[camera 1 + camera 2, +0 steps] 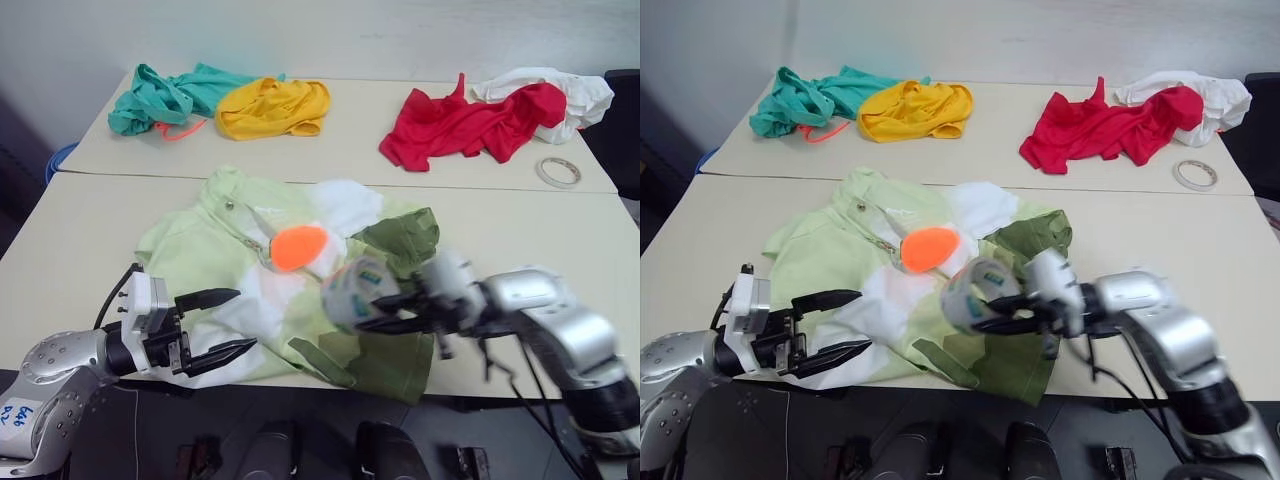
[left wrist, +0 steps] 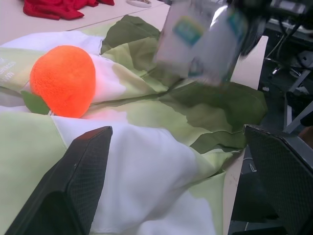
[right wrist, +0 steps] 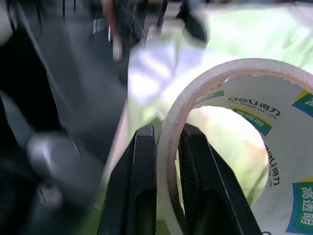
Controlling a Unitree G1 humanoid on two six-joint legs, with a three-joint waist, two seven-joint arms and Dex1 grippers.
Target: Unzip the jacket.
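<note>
The light-green, white and dark olive jacket (image 1: 190,245) lies spread on the near table, collar toward the far side. An orange plush ball (image 1: 298,246) rests on its middle. My left gripper (image 1: 245,320) is open, level over the jacket's lower left part; its wrist view shows the jacket (image 2: 146,166) and the ball (image 2: 63,81) beyond the fingers. My right gripper (image 1: 385,310) hovers over the jacket's right side, shut on the wall of a roll of clear packing tape (image 1: 355,290), which stands between its fingers (image 3: 142,186) in the right wrist view.
On the far table lie a teal garment (image 1: 170,97), a yellow garment (image 1: 272,107), a red garment (image 1: 460,125) and a white one (image 1: 570,95), plus a small tape ring (image 1: 557,171). A side of the jacket lies along the near table edge (image 1: 470,385).
</note>
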